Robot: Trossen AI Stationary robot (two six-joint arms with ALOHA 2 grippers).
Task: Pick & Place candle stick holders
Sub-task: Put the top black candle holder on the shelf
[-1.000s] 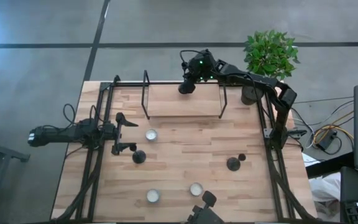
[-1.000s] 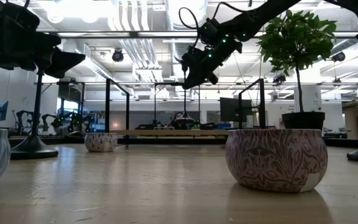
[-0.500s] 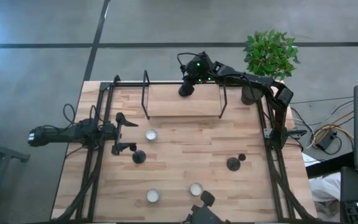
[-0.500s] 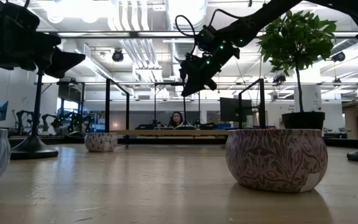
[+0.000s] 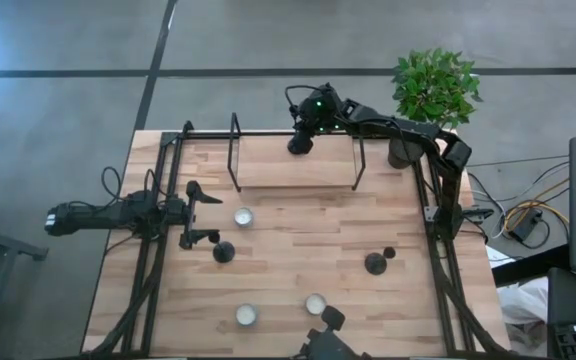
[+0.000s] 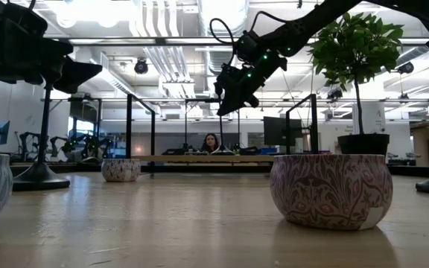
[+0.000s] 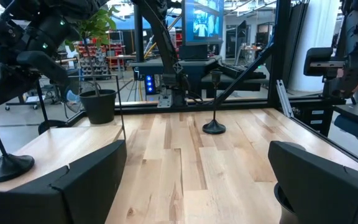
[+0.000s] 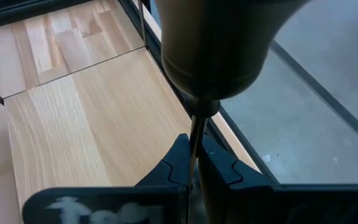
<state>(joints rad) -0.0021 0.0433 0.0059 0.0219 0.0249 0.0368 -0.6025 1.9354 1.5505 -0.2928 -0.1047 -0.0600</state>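
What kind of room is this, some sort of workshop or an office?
Probably a robotics lab or open workshop. Two dark robot arms work over a wooden table in a metal frame, the ceiling shows bare ducts and lights, and monitors and equipment racks stand behind. A person sits far off.

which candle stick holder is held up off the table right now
The one clamped by its thin stem in the right gripper over the far raised shelf; the other two stand on the tabletop.

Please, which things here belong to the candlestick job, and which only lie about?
Belong to the job:
- held candlestick holder, in the shut right pincer
- left candlestick holder, beside the open left pincer
- right candlestick holder

Only lying about:
- patterned bowls
- potted plant
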